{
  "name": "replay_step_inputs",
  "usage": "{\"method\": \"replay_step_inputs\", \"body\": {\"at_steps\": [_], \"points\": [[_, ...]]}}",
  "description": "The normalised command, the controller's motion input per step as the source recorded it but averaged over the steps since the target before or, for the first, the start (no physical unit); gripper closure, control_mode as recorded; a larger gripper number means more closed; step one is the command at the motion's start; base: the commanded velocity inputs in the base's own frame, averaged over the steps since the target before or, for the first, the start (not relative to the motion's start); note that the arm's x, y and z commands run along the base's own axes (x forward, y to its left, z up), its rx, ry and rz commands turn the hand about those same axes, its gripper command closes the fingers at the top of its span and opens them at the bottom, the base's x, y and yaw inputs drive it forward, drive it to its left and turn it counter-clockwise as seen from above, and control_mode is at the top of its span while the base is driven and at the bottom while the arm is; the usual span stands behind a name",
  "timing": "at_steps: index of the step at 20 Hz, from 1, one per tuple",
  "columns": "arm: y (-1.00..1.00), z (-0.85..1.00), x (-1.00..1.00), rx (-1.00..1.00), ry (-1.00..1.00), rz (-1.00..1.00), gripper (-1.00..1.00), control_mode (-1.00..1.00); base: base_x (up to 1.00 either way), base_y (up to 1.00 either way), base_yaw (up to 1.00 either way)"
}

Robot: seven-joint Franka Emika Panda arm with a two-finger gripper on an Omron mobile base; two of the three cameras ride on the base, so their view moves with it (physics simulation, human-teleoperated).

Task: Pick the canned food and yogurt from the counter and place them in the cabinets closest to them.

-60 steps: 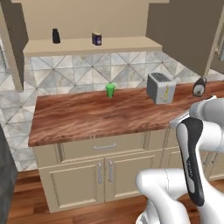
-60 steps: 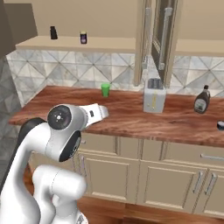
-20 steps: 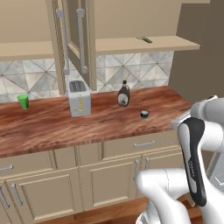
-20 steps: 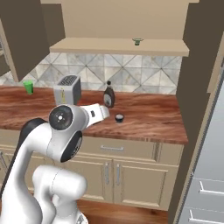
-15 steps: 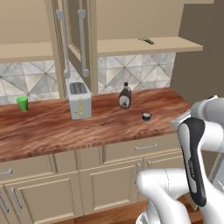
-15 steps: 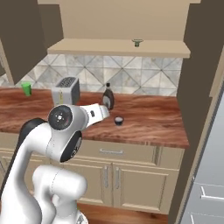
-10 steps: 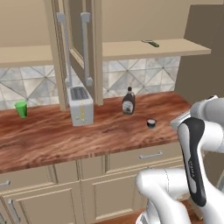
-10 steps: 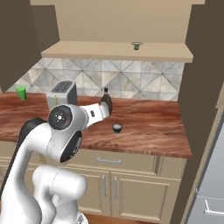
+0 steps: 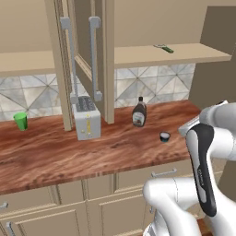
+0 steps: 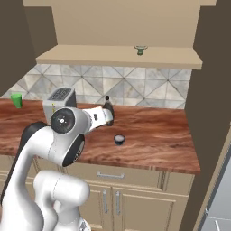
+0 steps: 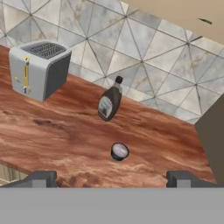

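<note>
The tiny squat dark yogurt cup with a bluish-teal band (image 11: 119,152) stands upright on the reddish-brown wooden counter (image 11: 57,131), in the open part toward its front edge. In the hand view it lies between my two dark finger tips and a little above them, so it is in front of my hand (image 11: 111,178) and apart from it, not touched. My fingers stand wide apart and hold nothing; my hand is released.

Behind the yogurt cup, nearer the grey patterned tile wall (image 11: 144,70), stands the brown syrup bottle with a pale label (image 11: 109,104), near the cup but not touching it. Further to the left on the counter is the silver-grey box-shaped toaster (image 11: 39,69), well apart from the cup.

In the left base view the small green cup (image 9: 20,121) stands far at the left of the counter. Above the toaster hangs the tan-beige wooden wall cabinet with long grey bar handles (image 9: 83,55), its doors open. Above the yogurt cup runs a plain beige shelf (image 10: 122,56).
</note>
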Motion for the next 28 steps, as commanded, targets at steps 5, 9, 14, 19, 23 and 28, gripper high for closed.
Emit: {"method": "replay_step_inputs", "body": {"at_steps": [5,9,14,19,23,28], "points": [[0.0,-0.21,0.11,0.0,0.02,0.0,-1.0,-1.0,0.0,0.0,0.0],[0.0,-0.31,0.24,0.0,0.04,0.0,-1.0,-1.0,0.0,0.0,0.0],[0.0,-0.27,0.27,0.0,0.04,0.0,-1.0,-1.0,0.0,0.0,0.0],[0.0,-0.26,0.33,0.0,0.05,0.0,-1.0,-1.0,0.0,0.0,0.0],[0.0,-0.27,0.4,0.0,0.05,0.0,-1.0,-1.0,0.0,0.0,0.0],[-0.09,-0.28,0.46,0.0,0.04,0.0,-1.0,-1.0,0.0,0.0,0.0]]}}
